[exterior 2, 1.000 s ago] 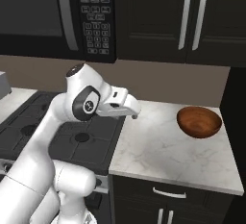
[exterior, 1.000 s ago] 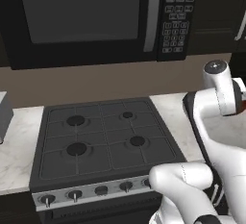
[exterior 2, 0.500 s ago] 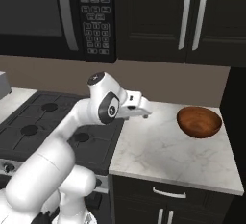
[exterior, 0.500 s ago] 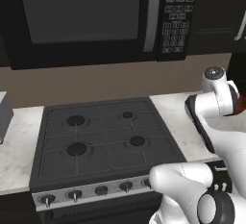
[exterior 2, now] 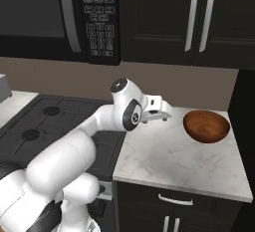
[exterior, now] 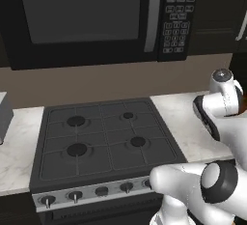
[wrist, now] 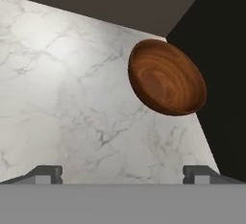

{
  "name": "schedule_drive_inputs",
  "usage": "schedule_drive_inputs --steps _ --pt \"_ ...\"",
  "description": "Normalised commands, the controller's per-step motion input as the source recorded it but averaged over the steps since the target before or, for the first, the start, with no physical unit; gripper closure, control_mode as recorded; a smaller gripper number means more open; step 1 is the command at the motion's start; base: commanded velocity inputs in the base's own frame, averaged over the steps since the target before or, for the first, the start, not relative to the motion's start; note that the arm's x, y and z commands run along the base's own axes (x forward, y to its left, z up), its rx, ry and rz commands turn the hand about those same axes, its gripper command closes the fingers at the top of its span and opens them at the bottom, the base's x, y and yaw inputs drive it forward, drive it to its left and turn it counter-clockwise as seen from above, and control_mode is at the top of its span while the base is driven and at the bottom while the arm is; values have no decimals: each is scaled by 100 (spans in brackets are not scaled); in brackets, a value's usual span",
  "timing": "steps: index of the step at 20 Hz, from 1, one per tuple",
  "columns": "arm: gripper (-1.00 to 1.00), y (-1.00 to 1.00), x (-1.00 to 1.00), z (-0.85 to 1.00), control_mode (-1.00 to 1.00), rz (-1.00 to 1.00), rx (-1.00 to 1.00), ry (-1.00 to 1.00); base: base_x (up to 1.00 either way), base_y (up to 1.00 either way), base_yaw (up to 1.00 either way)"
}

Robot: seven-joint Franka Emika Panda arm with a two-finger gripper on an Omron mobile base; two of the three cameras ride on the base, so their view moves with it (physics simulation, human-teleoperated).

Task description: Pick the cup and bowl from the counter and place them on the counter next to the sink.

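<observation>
While gripper (wrist: 122,172) hung over marble counter (wrist: 62,98), jaws stood spread, empty. Wooden bowl (wrist: 167,78) sat apart, ahead-right. Best approach: centre over near rim, descend, pinch rim wall.

You get just the two fingertips (wrist: 48,174) poking up at the hand view's bottom edge. The stovetop (exterior 2: 45,126) has its near right part hidden behind the arm. The microwave (exterior: 96,19) is cut off by the top edge, keypad labels too small to read.
</observation>
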Motion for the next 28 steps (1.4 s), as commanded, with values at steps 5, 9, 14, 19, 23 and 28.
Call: schedule_drive_inputs --steps 5,9,14,19,23,28 --pt "-100 -40 35 0 -100 5 0 0 0 0 0" --pt "-100 -34 41 -8 -100 7 1 0 0 0 0" --pt "-100 -32 37 -13 -100 7 1 0 0 0 0" --pt "-100 -28 23 -3 -100 7 3 0 0 0 0" --pt "-100 -29 22 0 -100 5 0 0 0 0 0" --pt "-100 -23 20 -7 -100 4 0 0 0 0 0"
